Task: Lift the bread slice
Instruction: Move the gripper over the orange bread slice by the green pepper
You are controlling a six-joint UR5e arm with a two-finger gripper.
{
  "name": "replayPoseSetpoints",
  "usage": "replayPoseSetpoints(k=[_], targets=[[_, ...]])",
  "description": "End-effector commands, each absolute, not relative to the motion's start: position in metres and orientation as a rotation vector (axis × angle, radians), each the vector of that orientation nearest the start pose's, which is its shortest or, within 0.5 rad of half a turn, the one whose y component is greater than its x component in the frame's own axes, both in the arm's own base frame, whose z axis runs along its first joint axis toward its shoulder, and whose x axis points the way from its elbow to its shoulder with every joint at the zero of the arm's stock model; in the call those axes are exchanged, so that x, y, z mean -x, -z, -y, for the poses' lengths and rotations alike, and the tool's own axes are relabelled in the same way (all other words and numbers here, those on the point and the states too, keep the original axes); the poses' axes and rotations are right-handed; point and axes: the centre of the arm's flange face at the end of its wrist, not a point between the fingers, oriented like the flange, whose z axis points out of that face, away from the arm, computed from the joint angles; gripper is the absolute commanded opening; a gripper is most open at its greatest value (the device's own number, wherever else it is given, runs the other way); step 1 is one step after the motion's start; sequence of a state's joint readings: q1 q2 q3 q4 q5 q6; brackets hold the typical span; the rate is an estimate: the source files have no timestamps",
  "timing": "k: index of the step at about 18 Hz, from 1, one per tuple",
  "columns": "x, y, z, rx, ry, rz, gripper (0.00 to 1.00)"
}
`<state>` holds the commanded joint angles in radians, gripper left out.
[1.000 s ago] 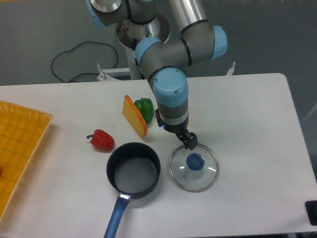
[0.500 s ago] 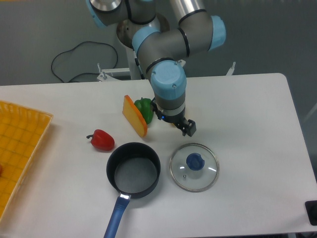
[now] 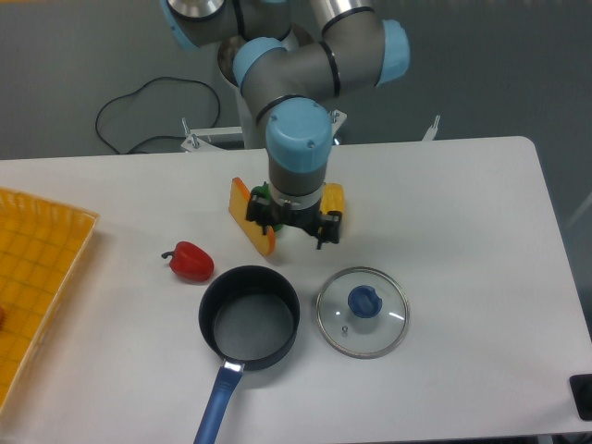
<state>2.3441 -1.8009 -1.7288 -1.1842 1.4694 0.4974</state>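
Pincer (image 3: pixel 294 228) fingers point down with a gap between them, spread, holding nothing; one dark tip sits near the bread slice's lower end, the other to the right at (image 3: pixel 327 231). A second ago the pincer hung over the glass lid's rim; it has since swung up and to the left, and now stands just behind the lid and beside the slice.

Nearest the camera, a dark pot (image 3: pixel 249 320) with a blue handle sits on the white surface (image 3: pixel 462 240), and just right of it lies the glass lid (image 3: pixel 362 311) with a blue knob. Left of the pot rests a red pepper (image 3: pixel 189 262). A yellow tray (image 3: pixel 37 277) lies at the left edge.

Behind the pot, the bread slice (image 3: pixel 250 215) stands tilted on edge, leaning against a green pepper (image 3: pixel 262 194) that the arm mostly hides. A yellow thing (image 3: pixel 334 198) shows just right of the wrist; what it is cannot be told.

Beyond the surface, a black cable (image 3: pixel 139 106) loops before a grey wall.
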Motion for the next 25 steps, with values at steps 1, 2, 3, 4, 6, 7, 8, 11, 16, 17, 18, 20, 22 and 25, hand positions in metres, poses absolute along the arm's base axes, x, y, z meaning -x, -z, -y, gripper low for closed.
replayPoseSetpoints(k=[1,2,3,4,6,7,8,11,16,17,18,20,22,25], targets=[[0.277,-0.327,-0.507,3.059,0.119,0.444,1.00],[0.266,-0.325,-0.509,3.081,0.110,0.460,1.00],[0.259,-0.322,-0.507,3.104,0.097,0.488,1.00],[0.252,-0.323,-0.501,3.118,0.104,0.552,1.00],[0.243,-0.324,-0.495,3.115,0.117,0.681,1.00],[0.237,-0.323,-0.495,3.118,0.122,0.723,1.00],[0.235,-0.322,-0.493,3.132,0.115,0.751,1.00],[0.232,-0.325,-0.488,3.139,0.106,0.762,1.00],[0.236,-0.321,-0.488,3.133,0.098,0.801,1.00],[0.239,-0.327,-0.490,3.120,0.091,0.803,1.00],[0.242,-0.330,-0.491,3.116,0.086,0.805,1.00],[0.244,-0.338,-0.494,3.105,0.077,0.807,1.00],[0.245,-0.341,-0.496,3.099,0.071,0.802,1.00],[0.239,-0.335,-0.498,3.113,0.078,0.788,1.00]])
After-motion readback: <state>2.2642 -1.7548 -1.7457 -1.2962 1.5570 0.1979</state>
